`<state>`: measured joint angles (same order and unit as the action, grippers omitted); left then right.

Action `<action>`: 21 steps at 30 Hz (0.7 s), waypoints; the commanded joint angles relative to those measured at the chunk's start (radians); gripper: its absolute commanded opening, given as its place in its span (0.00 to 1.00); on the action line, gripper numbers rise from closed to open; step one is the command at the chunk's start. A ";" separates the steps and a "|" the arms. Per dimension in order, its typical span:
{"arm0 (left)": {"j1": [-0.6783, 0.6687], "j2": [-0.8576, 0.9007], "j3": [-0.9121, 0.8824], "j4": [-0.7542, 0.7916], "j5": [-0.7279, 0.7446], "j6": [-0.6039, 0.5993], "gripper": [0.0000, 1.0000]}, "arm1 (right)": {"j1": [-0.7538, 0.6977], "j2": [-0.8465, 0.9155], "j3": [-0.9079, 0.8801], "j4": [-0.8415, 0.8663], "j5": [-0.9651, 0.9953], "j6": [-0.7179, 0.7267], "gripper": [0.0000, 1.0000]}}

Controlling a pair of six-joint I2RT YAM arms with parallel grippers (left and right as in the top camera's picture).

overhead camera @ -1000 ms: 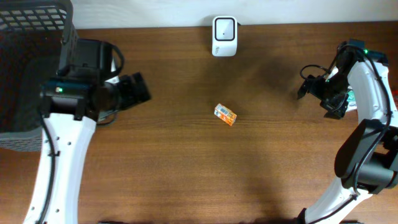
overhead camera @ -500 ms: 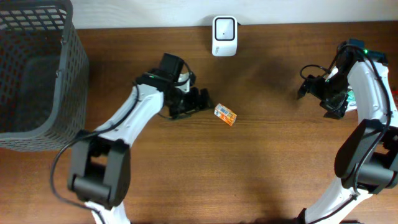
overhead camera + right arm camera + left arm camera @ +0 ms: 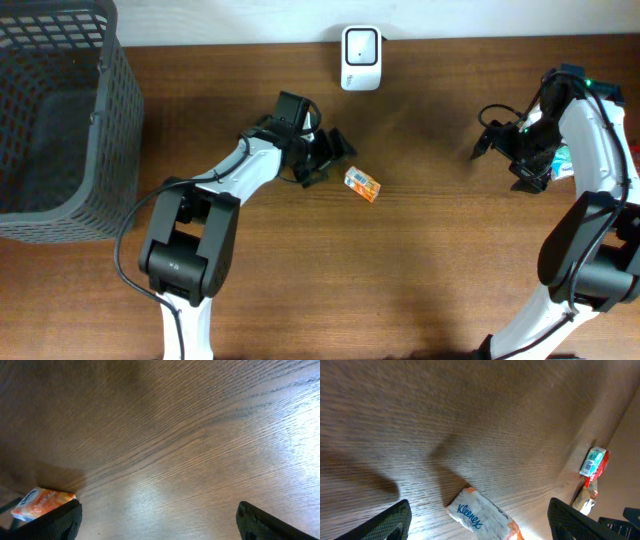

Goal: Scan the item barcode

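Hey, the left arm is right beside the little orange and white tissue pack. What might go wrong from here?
1. The small orange and white Kleenex tissue pack lies flat and askew just ahead of the open left jaws. Closing may shove it along the smooth wooden table rather than grip it.
2. No barcode shows on its upper face, so the grip might cover it or turn the wrong side to the white scanner.

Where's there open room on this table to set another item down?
Free: the front of the table, below the tissue pack, between both arms; the stretch between scanner and right gripper. Crowded: around the pack, where the left gripper hovers, and the basket at rear left.
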<state>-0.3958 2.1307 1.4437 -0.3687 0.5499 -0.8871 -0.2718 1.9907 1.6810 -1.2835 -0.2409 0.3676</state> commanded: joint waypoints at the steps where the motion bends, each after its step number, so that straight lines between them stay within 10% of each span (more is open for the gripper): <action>1: -0.026 0.008 0.002 0.027 0.001 -0.058 0.84 | -0.002 -0.002 0.002 -0.011 -0.021 0.008 0.98; 11: -0.091 0.050 0.002 0.047 -0.050 -0.124 0.76 | 0.047 -0.002 0.002 -0.011 -0.017 0.008 0.98; 21: -0.092 0.056 0.002 0.046 -0.057 -0.122 0.16 | 0.084 -0.002 0.002 -0.010 -0.010 0.007 0.98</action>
<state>-0.4889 2.1704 1.4437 -0.3237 0.5114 -1.0119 -0.1913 1.9907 1.6810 -1.2903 -0.2531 0.3676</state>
